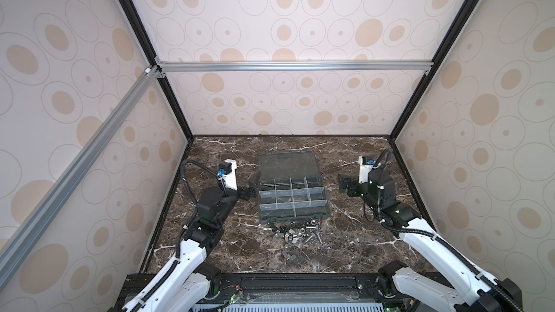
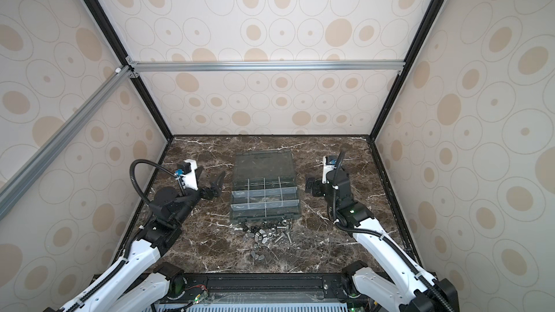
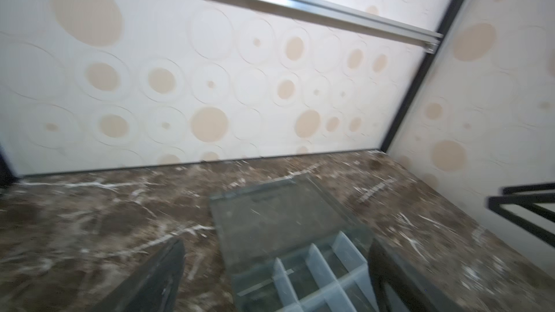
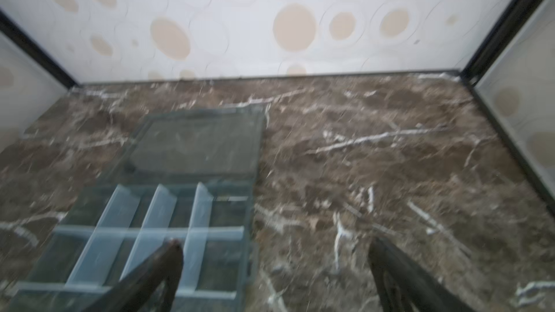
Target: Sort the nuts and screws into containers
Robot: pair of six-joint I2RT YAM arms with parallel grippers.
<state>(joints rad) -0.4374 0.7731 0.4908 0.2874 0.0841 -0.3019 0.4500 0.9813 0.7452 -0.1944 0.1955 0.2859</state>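
Both grippers, left gripper (image 1: 251,186) and right gripper (image 1: 344,186), flank your one organizer box (image 1: 294,218), jaws spread and empty. Nearest you, screws (image 1: 312,234) and nuts (image 1: 288,232) lie in one heap, too bunched to count, just before the containers (image 1: 292,198); one lid (image 1: 286,165) lies open beyond.

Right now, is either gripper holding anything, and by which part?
Nothing is held. The left gripper and the right gripper are both open and empty, beside the organizer box.

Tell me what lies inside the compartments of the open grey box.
The compartments look empty; only dividers show. The screws and nuts lie outside, on the table before the box. Its front wall may hide part of the nearest row.
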